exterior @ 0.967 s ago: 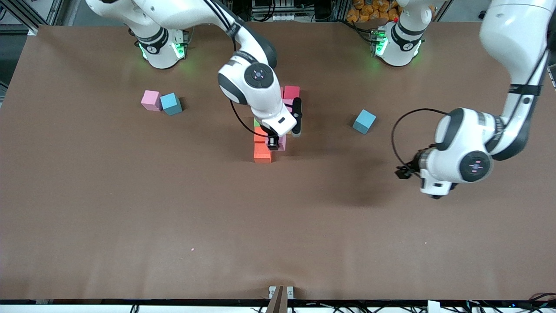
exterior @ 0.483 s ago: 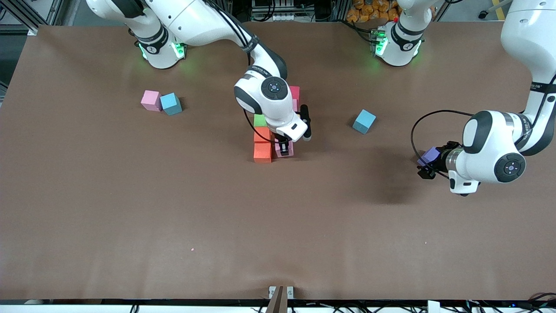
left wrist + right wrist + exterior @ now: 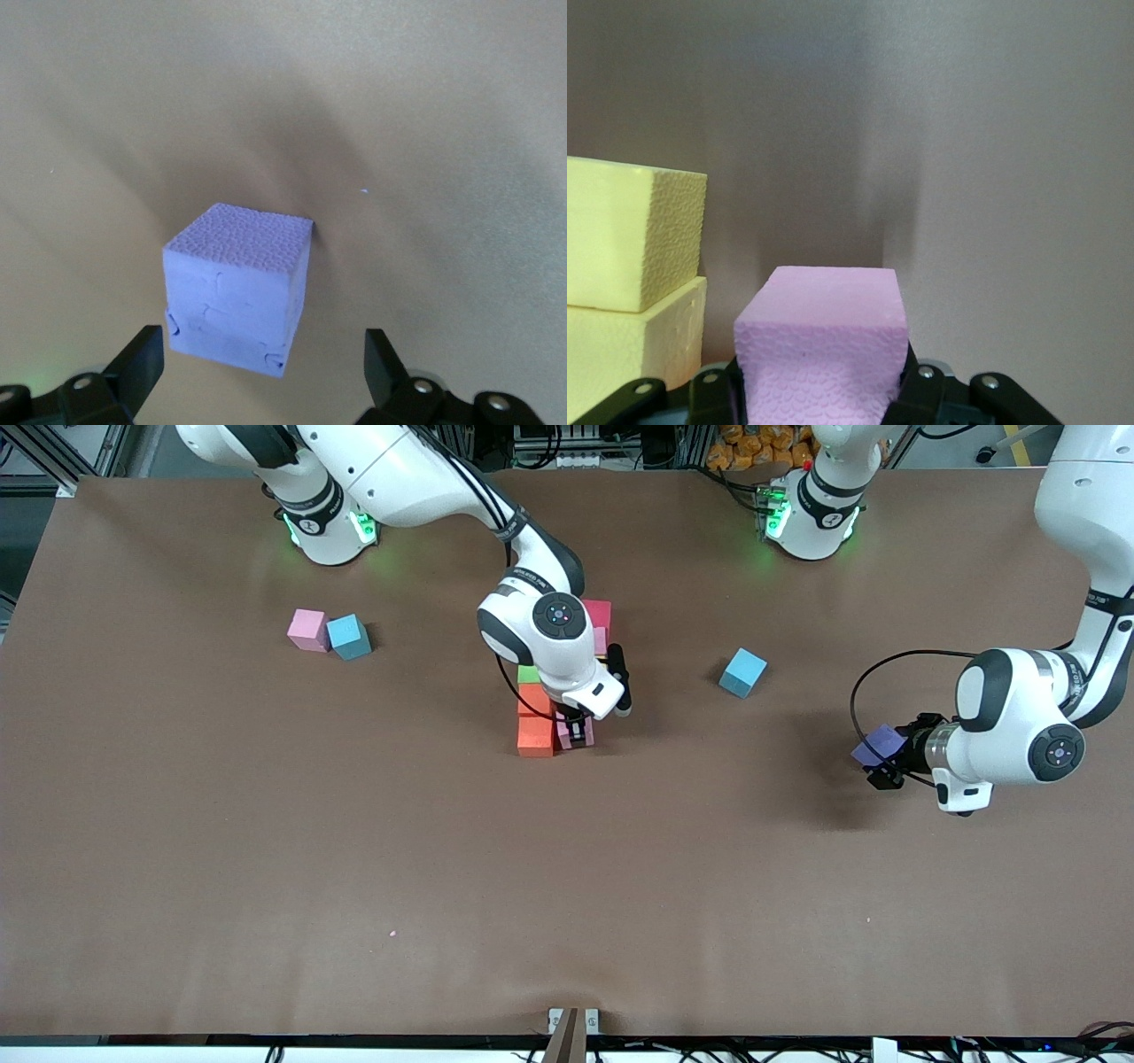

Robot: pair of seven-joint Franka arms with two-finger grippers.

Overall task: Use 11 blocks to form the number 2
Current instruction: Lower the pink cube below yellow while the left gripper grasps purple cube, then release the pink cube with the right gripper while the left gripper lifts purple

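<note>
My right gripper is shut on a pink block, held low beside an orange block at the end of the block cluster nearest the front camera. The cluster also shows a second orange block, a green one, a red one and two stacked-looking yellow ones; the arm hides the rest. My left gripper is open at a purple block lying on the table, toward the left arm's end, just ahead of the fingertips.
A loose pink block touches a light-blue cube toward the right arm's end. Another light-blue cube lies between the cluster and the left gripper. The brown table stretches bare toward the front camera.
The right gripper lowered the pink block beside the nearest orange block. The left arm swung toward its end of the table, bringing its open gripper to the purple block.
</note>
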